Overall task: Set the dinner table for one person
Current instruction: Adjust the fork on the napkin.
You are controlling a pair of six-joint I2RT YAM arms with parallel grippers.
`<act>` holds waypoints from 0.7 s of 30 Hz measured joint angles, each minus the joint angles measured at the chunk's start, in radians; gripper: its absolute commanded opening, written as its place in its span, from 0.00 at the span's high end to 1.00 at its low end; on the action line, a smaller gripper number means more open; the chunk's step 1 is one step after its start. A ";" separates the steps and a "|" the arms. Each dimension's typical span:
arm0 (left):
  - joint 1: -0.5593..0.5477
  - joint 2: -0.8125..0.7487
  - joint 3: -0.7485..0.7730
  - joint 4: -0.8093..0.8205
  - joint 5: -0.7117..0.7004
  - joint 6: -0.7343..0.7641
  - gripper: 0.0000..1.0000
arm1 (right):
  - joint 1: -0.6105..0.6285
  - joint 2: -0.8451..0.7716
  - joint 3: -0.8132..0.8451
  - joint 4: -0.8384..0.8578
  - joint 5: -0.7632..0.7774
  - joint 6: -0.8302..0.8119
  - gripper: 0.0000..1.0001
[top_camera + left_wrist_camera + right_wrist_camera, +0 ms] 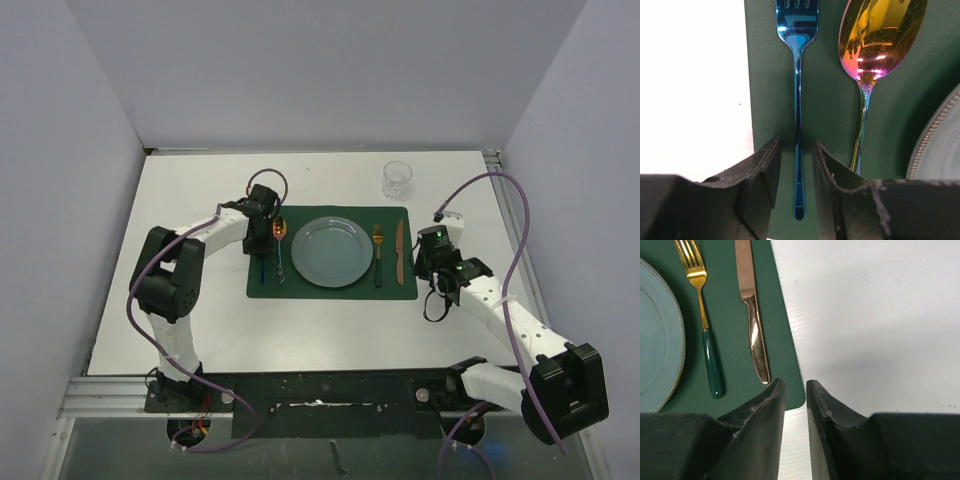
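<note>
We look down on the dinner table [200,330], a matte white top enclosed by plain pale grey walls [330,70] on three sides, with a metal rail [100,400] along its near edge. Near the table's middle lies a dark green placemat [400,285] carrying a blue-grey plate [332,251]. A clear glass [397,180] stands on bare white beyond the mat's far right corner.

The left gripper [796,145] hangs over the mat's left strip. Its fingers are parted either side of the handle of a blue fork [797,100] without touching it, and an iridescent spoon [880,35] lies alongside. The right gripper [796,385] hovers at the mat's right edge, fingers slightly apart and empty, near a gold fork [700,300] and a copper knife [752,315].
</note>
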 measured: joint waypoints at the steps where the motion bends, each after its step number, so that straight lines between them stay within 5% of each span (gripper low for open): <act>1: 0.000 -0.002 0.000 -0.003 -0.001 0.000 0.70 | 0.000 0.000 0.000 0.000 0.000 0.000 0.75; 12: -0.004 -0.087 -0.001 -0.008 -0.055 -0.057 0.70 | 0.000 0.000 0.000 0.006 -0.005 0.000 0.75; 21: -0.006 -0.139 -0.001 0.025 0.049 -0.108 0.71 | 0.000 0.000 0.000 0.006 -0.006 0.000 0.75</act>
